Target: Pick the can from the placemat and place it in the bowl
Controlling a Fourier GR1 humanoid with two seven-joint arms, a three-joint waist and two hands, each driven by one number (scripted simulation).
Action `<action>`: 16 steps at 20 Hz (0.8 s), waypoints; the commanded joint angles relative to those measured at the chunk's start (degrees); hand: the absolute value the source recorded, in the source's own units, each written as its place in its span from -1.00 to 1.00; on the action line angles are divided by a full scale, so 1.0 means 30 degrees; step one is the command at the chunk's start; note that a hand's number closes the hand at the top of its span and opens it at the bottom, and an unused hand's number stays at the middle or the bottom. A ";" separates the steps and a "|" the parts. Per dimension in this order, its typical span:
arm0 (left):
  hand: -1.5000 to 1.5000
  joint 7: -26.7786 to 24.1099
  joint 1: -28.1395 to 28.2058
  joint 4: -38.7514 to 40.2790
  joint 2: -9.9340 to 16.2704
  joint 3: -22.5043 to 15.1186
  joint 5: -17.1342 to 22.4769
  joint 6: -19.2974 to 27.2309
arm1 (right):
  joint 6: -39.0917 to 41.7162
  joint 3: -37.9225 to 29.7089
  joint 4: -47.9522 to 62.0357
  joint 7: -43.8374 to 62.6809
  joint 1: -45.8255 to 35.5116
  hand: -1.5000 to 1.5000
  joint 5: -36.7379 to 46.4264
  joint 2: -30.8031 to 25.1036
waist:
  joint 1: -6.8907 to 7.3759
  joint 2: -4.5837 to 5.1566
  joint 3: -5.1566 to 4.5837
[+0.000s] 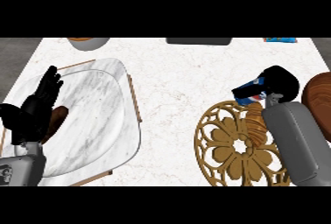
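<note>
A blue can [249, 94] with red and white markings is tilted in my right hand [279, 78], whose fingers curl round it. It hangs over the far edge of the round golden openwork placemat [233, 148]. My right forearm covers the placemat's right side. A brown wooden bowl [319, 101] shows at the right edge, just right of the hand and partly cut off. My left hand [40, 98] rests open at the far left, fingers up.
A large white marble tray [103, 113] with wooden rims fills the left side, with a dark brown object [59, 117] on it beside my left hand. Along the far edge stand a small bowl [88, 43], a dark grey object [198, 40] and a blue item [281, 39].
</note>
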 commanded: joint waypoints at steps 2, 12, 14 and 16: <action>0.00 0.1034 0.0053 -0.0823 0.0038 0.0016 -0.0008 0.0132 | -0.1667 0.0629 -0.0019 0.2182 -0.2053 1.00 0.2928 -0.0619 | -0.0284 -0.0199 0.0004; 0.00 -0.0237 0.0133 0.0717 0.0487 0.0995 0.0357 -0.0418 | -0.1440 -0.0877 -0.4510 0.4704 -0.3856 1.00 0.5520 -0.2394 | -0.0822 -0.0233 -0.0012; 0.00 0.0020 0.1179 -0.1042 0.0063 0.0503 -0.0088 0.0030 | -0.1310 -0.1541 -0.4768 0.4606 -0.3723 1.00 0.5684 -0.2768 | -0.0662 -0.0255 0.0000; 0.00 -0.0463 0.1040 0.0014 0.0575 0.1210 0.0531 -0.0723 | -0.1601 -0.2604 -0.4518 0.3815 -0.3644 1.00 0.5259 -0.3393 | -0.0673 -0.0198 -0.0004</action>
